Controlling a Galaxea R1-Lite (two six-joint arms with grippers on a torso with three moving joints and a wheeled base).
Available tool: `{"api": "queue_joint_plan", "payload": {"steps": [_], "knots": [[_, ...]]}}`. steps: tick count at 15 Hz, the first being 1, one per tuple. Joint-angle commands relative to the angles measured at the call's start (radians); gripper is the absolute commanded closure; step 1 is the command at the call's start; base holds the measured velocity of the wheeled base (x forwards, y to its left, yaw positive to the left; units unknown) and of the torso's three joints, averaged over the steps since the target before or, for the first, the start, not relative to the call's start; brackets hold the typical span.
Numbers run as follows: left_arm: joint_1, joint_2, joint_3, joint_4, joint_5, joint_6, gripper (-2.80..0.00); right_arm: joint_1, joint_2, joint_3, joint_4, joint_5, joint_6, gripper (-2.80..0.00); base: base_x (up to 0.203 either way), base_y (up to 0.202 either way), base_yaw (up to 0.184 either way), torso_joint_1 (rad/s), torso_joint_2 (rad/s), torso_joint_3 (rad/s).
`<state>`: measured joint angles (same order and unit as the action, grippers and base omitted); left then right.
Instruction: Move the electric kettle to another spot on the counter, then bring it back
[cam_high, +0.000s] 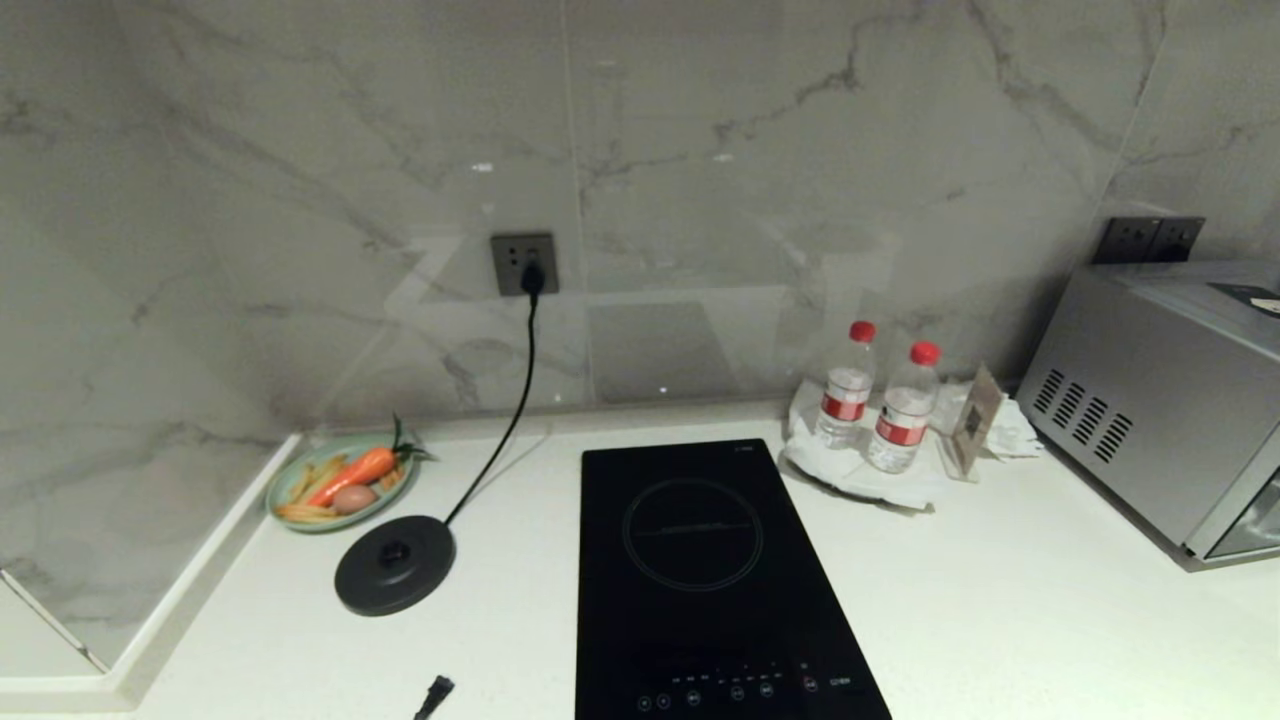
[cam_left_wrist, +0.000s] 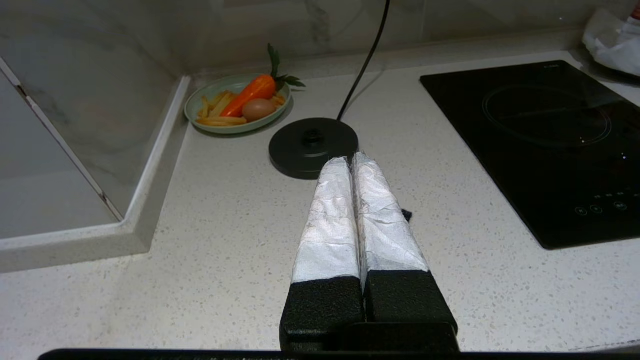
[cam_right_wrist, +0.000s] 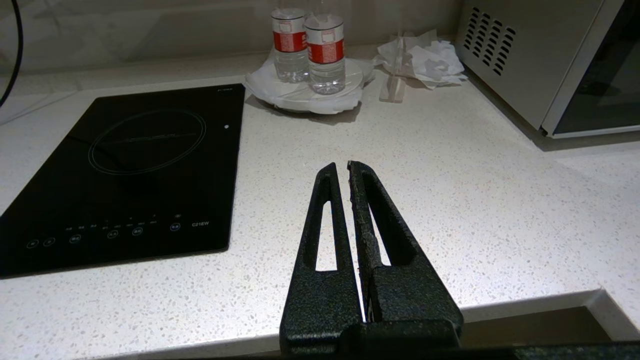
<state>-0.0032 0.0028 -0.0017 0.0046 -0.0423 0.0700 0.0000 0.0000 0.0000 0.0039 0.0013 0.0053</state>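
Two water bottles (cam_high: 845, 385) (cam_high: 903, 408), one kettle base disc (cam_high: 394, 564), one induction hob (cam_high: 700, 580), one plate (cam_high: 290, 478) carrying one carrot (cam_high: 355, 472) and one egg (cam_high: 352, 498), one microwave (cam_high: 1150, 400), two grippers (cam_left_wrist: 348, 159) (cam_right_wrist: 341, 166).

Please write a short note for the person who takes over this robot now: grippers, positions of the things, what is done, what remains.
Left gripper: shut, empty, hovering just short of the round kettle base.
Right gripper: shut, empty, over the bare counter right of the induction hob.
Electric kettle: in no view; the base is bare.
Done: cannot tell from here.
Left: find the kettle first.
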Motion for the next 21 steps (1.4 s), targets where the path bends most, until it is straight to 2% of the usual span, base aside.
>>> {"api": "queue_joint_plan", "payload": {"steps": [1,21], "knots": [[0.000,0.000,0.000,0.000,-0.001,0.001,0.00,0.000,0.000,0.000,0.001,0.000,0.001,0.00,0.000,0.000,0.000,-0.105,0.27,0.144],[0.000,0.000,0.000,0.000,-0.001,-0.001,0.00,0.000,0.000,0.000,0.001,-0.001,0.002,0.00,-0.003,0.002,0.001,-0.129,0.33,0.195]]}}
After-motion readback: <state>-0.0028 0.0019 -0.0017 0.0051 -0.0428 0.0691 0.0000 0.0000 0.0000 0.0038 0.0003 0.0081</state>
